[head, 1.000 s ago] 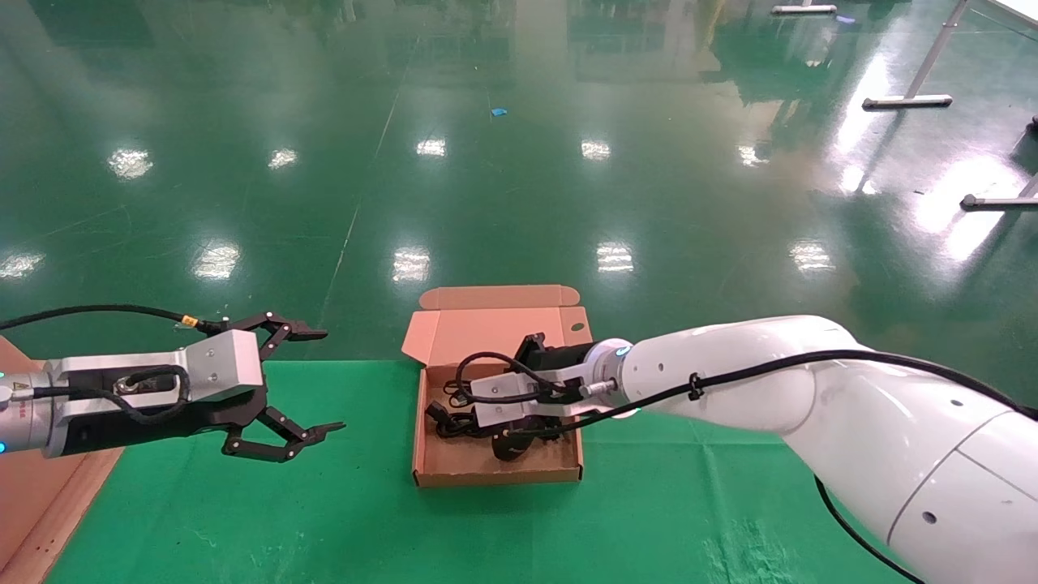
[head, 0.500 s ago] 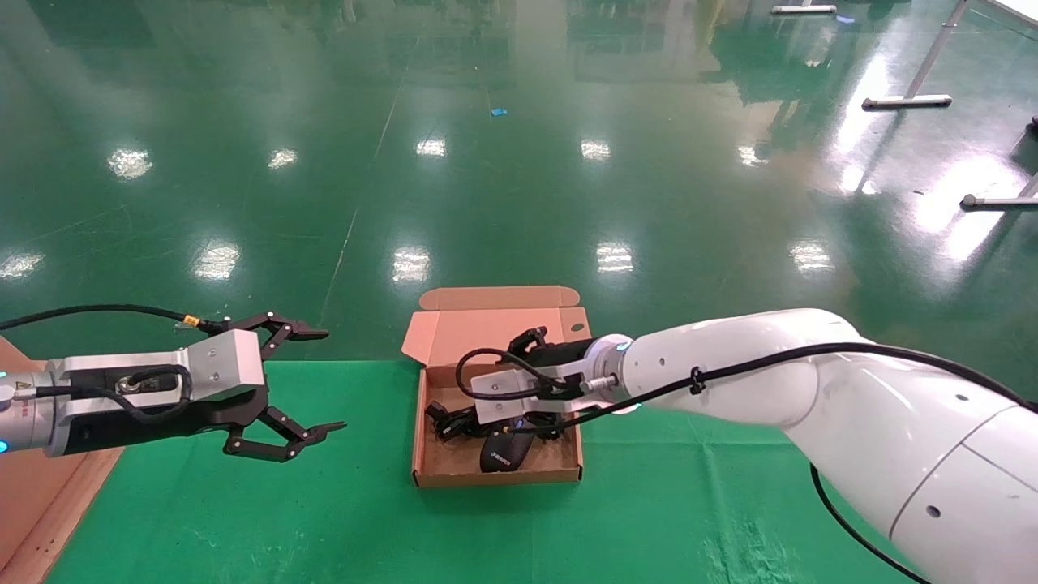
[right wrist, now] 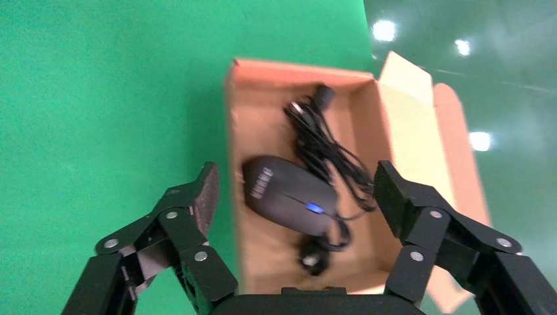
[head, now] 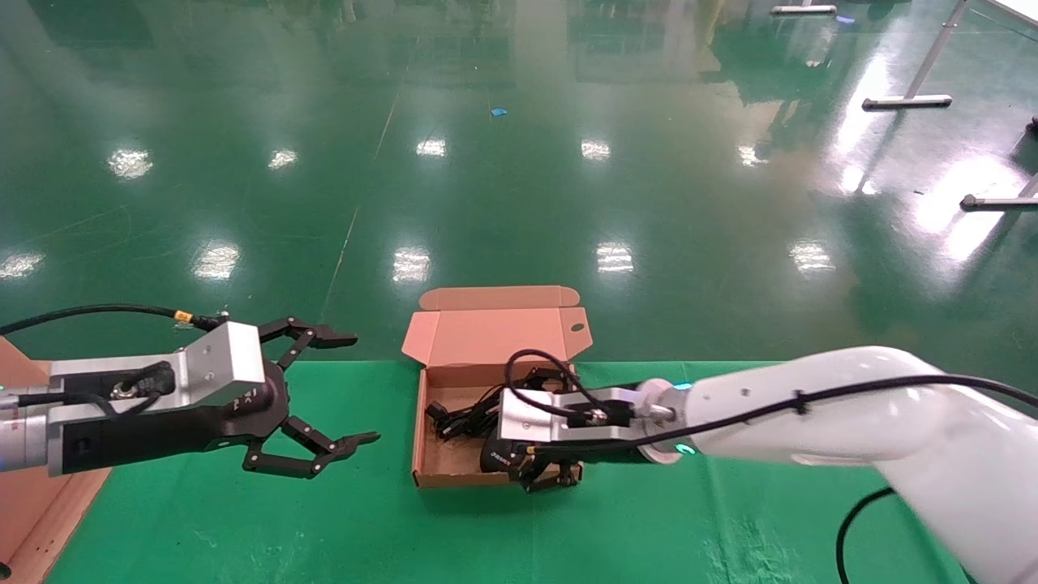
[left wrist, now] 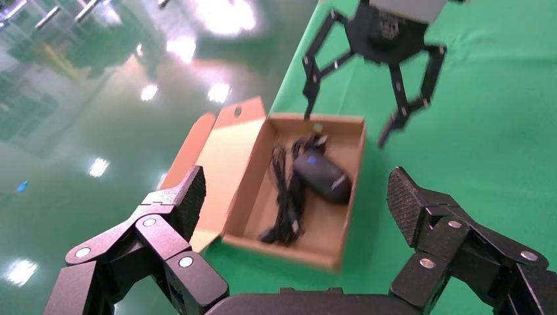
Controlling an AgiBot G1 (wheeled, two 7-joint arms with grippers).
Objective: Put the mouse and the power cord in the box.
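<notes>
The brown cardboard box (head: 430,474) lies open on the green cloth, its lid (head: 495,332) folded back. Inside it rest the black mouse (head: 496,456) with its blue-lit wheel and, beside it, the looped black power cord (head: 458,418). The right wrist view shows the mouse (right wrist: 289,197) and cord (right wrist: 328,151) below my right gripper (right wrist: 295,184). That right gripper (head: 509,442) hovers open and empty over the box's near right corner. My left gripper (head: 361,389) is open, to the left of the box and apart from it, facing the mouse (left wrist: 322,177) and cord (left wrist: 286,197).
The green cloth table (head: 243,511) ends just behind the box, with glossy green floor beyond. A brown cardboard piece (head: 32,495) lies at the table's left edge. Metal stand feet (head: 907,102) are far off at the back right.
My right gripper has let go of the mouse and drawn back toward the box's near right corner. The left gripper has shifted a little toward the box.
</notes>
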